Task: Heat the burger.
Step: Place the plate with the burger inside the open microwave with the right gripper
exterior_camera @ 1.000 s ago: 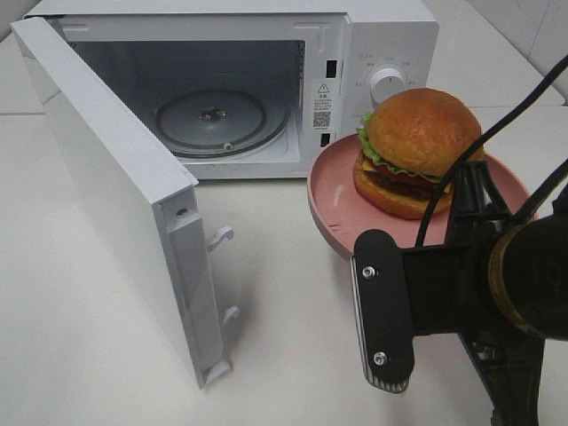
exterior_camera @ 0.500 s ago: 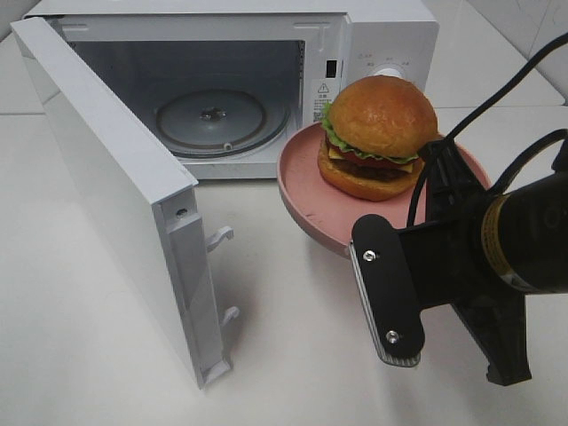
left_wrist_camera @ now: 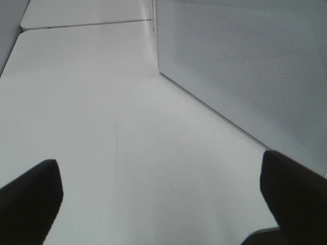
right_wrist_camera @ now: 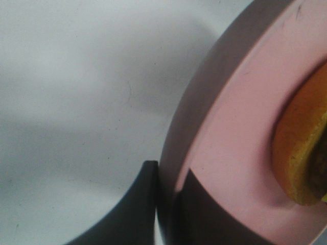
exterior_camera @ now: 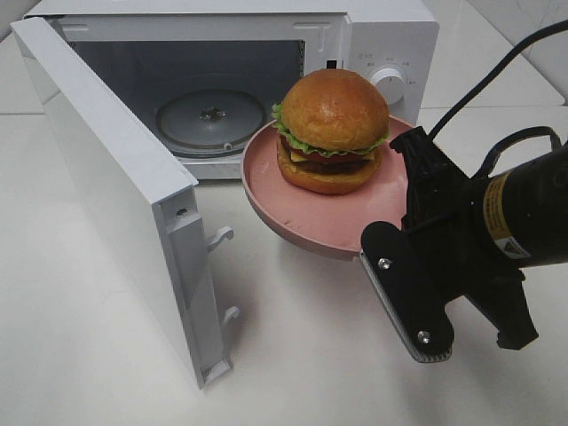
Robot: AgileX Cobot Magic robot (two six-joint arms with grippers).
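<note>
The burger (exterior_camera: 330, 124), with a glossy brown bun, lettuce and tomato, sits on a round pink plate (exterior_camera: 324, 222). The plate hangs tilted in the air in front of the open microwave (exterior_camera: 382, 40). My right gripper (exterior_camera: 410, 151) is shut on the plate's right rim. In the right wrist view its dark fingers (right_wrist_camera: 145, 199) pinch the pink plate (right_wrist_camera: 230, 153) at the right gripper (right_wrist_camera: 168, 169), beside the burger's bun edge (right_wrist_camera: 301, 153). My left gripper (left_wrist_camera: 163, 196) is open over bare table, with nothing between its fingers.
The microwave door (exterior_camera: 106, 186) swings wide open to the left, its latch hooks (exterior_camera: 220, 238) pointing right. A glass turntable (exterior_camera: 211, 115) lies inside the cavity. A perforated white panel (left_wrist_camera: 245, 66) stands close to my left gripper. White tabletop (exterior_camera: 293, 355) lies all around.
My right gripper has carried the plate and burger leftwards and up, from in front of the control panel to the front of the microwave opening. The plate now tilts more.
</note>
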